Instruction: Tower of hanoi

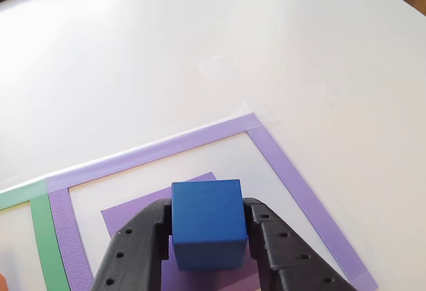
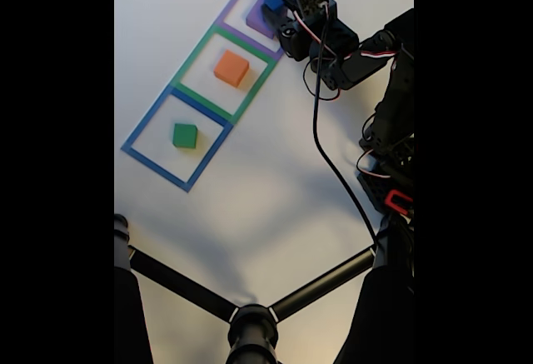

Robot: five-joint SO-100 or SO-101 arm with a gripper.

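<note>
Pinching blue cube [image 1: 207, 226] in end effector [image 1: 208, 238], over purple slab [image 1: 133, 212] inside purple tape square [image 1: 279, 164]

Hobby robotics bench: white table [image 2: 250, 206] with taped squares [image 2: 202, 78], black camera stand [image 2: 250, 326].

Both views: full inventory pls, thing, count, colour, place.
blue cube: 1, blue, between the gripper's fingers, over the purple slab.
purple slab: 1, purple, inside the purple tape square.
orange block: 1, orange, inside the green tape square.
green cube: 1, green, inside the blue tape square.
tape squares: 3 in a row in the fixed view, purple, green, blue.
table: 1, white.
stand: 1, black, bottom of the fixed view.
cable: 1, black, along the arm.
arm: 1, black, right of the fixed view.
gripper: 1, black, closed on the blue cube.
</note>
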